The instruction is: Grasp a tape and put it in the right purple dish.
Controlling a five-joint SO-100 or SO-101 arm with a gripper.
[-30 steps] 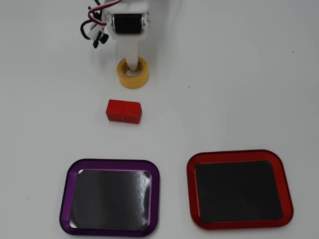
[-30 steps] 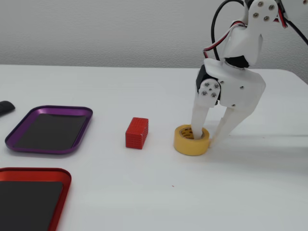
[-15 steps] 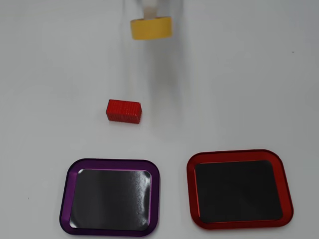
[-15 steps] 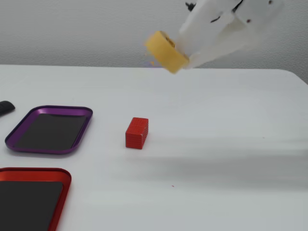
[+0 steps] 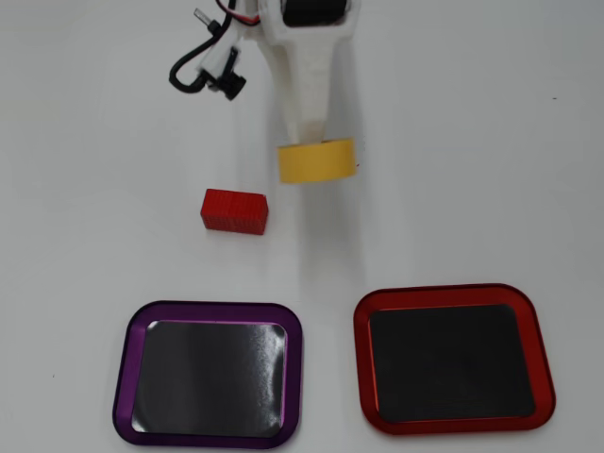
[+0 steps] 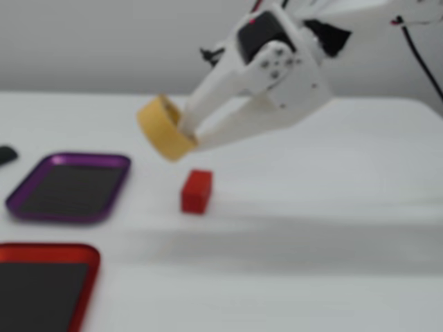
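The yellow tape roll [image 5: 316, 160] is held in my white gripper [image 5: 311, 143], lifted above the table; in the fixed view the tape [image 6: 164, 128] hangs tilted at the fingertips of the gripper [image 6: 185, 133], with one finger through its hollow core. The purple-rimmed dish [image 5: 208, 385] with a dark inner surface lies at the lower left of the overhead view, and at the left in the fixed view [image 6: 69, 187]. The tape is well behind the dish, to the right of the red block [image 6: 196, 191].
A red rectangular block [image 5: 234, 209] lies on the white table left of the tape. A red-rimmed tray [image 5: 453, 370] lies beside the purple dish, lower right in the overhead view, lower left in the fixed view [image 6: 45, 285]. A black cable [image 5: 203, 71] hangs by the arm.
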